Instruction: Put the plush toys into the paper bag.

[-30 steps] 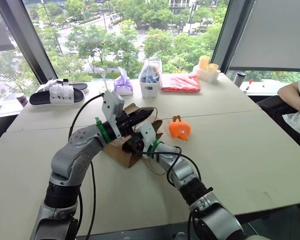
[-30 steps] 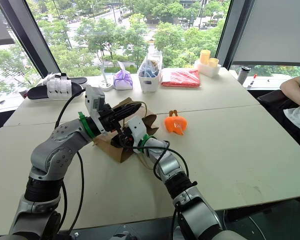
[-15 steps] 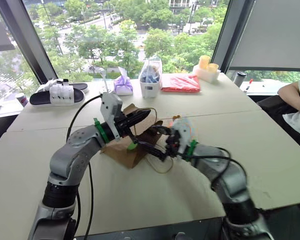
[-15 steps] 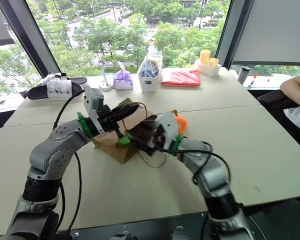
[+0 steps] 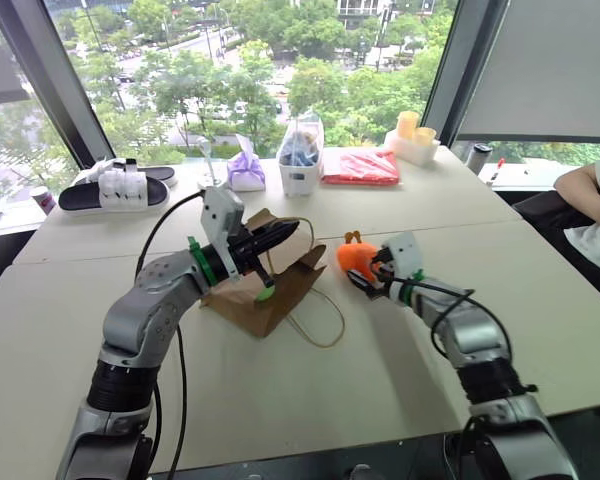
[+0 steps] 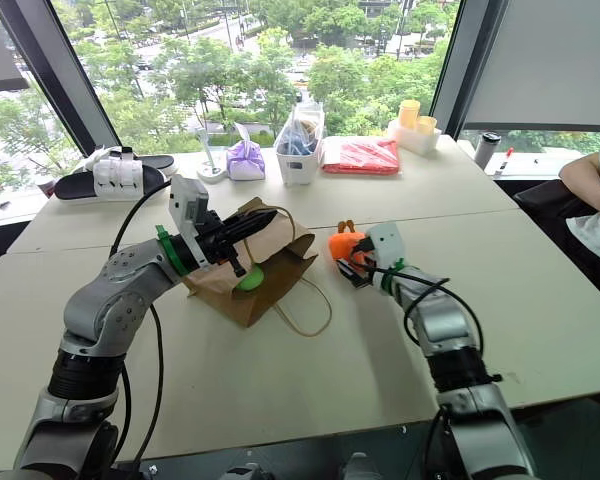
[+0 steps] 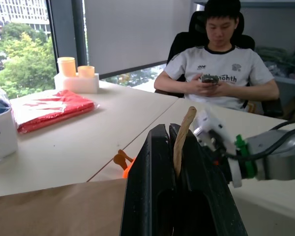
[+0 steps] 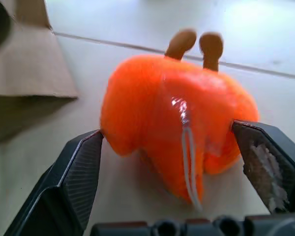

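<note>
Because the right gripper [image 8: 174, 162] stands spread wide around the orange toy [image 8: 174, 115] with one finger [image 8: 78, 169] at each side and not yet squeezing, a close made off-centre could push the soft toy along the table [image 5: 400, 350] rather than catch it. The toy lies on the table just right of the paper bag [image 5: 270, 285], which lies on its side. The left gripper [image 5: 278, 235] is clamped on the bag's tan handle [image 7: 183, 135], holding the mouth up; if that thin loop slips, the mouth would sag. The green toy [image 6: 248, 280] sits right at the bag's mouth and might roll back out. Farther off, by the window, lie sandals [image 5: 115, 185].
</note>
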Controlling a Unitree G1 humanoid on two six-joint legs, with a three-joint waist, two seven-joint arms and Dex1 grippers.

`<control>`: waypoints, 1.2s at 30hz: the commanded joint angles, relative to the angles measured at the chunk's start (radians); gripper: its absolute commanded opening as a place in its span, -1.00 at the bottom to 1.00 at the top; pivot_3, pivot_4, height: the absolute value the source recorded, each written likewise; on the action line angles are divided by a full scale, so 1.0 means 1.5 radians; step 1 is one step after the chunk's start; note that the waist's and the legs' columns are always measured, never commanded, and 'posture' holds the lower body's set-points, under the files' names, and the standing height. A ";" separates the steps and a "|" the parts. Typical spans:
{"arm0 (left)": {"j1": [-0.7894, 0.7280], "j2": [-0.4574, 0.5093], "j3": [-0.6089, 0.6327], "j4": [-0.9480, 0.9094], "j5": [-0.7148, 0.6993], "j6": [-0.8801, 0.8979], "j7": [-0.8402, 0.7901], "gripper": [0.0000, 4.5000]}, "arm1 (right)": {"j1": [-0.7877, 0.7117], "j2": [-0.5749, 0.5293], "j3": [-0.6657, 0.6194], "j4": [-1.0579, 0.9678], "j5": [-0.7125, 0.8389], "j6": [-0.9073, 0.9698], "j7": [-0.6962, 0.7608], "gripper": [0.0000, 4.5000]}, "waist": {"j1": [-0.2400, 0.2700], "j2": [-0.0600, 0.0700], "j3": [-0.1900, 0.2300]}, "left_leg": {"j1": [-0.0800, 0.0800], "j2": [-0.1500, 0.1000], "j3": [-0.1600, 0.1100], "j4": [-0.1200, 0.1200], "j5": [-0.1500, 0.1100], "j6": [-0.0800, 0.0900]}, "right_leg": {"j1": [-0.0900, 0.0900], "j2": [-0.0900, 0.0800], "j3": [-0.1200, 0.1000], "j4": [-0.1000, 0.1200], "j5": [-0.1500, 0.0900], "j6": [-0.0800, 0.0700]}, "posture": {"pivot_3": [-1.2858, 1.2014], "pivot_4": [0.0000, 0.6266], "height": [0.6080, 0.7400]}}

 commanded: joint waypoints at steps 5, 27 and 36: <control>-0.007 0.001 0.011 -0.024 0.004 -0.014 0.000 -1.00 | -0.036 0.010 -0.009 0.062 -0.017 -0.083 0.012 0.98 | 0.001 0.000 0.000 | 0.000 0.000 0.000 0.000 0.000 0.000 | 0.000 0.000 0.000 0.000 0.000 0.000 | 0.03 -0.52 1.00; -0.007 0.001 0.011 -0.024 0.005 -0.014 -0.001 -1.00 | -0.039 0.014 -0.015 0.074 -0.025 -0.094 0.018 0.98 | 0.001 0.000 0.000 | 0.000 0.000 0.000 0.000 0.000 0.000 | 0.000 0.000 0.000 0.000 0.000 0.000 | 0.03 -0.52 1.00; -0.007 0.001 0.011 -0.024 0.005 -0.014 -0.001 -1.00 | -0.039 0.014 -0.015 0.074 -0.025 -0.094 0.018 0.98 | 0.001 0.000 0.000 | 0.000 0.000 0.000 0.000 0.000 0.001 | 0.000 0.000 0.000 0.000 0.000 0.000 | 0.03 -0.52 1.00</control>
